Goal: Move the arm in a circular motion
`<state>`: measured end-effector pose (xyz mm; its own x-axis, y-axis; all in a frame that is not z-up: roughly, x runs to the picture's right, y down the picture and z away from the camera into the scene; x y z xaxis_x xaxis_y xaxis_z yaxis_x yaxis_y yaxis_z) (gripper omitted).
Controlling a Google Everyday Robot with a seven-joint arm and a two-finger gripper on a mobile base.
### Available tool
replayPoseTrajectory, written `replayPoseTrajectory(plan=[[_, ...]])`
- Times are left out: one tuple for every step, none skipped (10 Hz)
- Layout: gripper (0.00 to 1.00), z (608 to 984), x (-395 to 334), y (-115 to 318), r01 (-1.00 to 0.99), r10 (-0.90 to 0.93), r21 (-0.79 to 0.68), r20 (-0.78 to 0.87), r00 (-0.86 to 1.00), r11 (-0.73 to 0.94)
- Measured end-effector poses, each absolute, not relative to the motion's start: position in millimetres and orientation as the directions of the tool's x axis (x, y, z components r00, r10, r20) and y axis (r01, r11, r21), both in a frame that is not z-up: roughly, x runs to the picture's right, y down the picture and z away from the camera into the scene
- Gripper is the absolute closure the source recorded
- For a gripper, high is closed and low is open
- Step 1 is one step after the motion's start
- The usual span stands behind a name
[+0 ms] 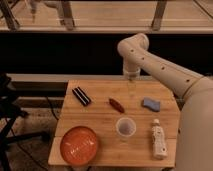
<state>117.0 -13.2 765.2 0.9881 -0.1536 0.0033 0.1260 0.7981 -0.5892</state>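
Note:
The arm (pixel 165 70) is cream-white, made of thick rounded segments with small dark screw holes. It reaches in from the lower right, rises to a bulbous joint (pixel 134 47) above the table's far edge, then bends straight down. Its gripper (pixel 131 87) is the narrow pale tip, hanging high over the far middle of the wooden table (pixel 100 117), between a red object (pixel 116 105) and a blue sponge (pixel 151 104). It seems to hold something clear that I can hardly see.
On the table are a black bar (pixel 81 96) at the far left, an orange plate (pixel 79 145) at the front left, a pale cup (pixel 125 127) in the middle and a white bottle (pixel 159 141) lying at the front right. A dark stand (pixel 7 115) is at the left.

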Motion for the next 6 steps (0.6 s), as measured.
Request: replayPoseTrajectory(plan=[[0.2, 757, 104, -5, 0.159, -0.182, -0.582, 0.019, 0.983, 0.797], [0.2, 746, 95, 7, 0.183, -0.204, -0.577, 0.029, 0.979, 0.796], [0.2, 727, 87, 28, 0.211, -0.226, -0.569, 0.045, 0.973, 0.795], [0.2, 710, 86, 49, 0.224, -0.232, -0.564, 0.058, 0.971, 0.795], [0.2, 696, 89, 66, 0.23, -0.229, -0.56, 0.073, 0.971, 0.796], [0.2, 687, 96, 78, 0.227, -0.221, -0.557, 0.079, 0.972, 0.799]])
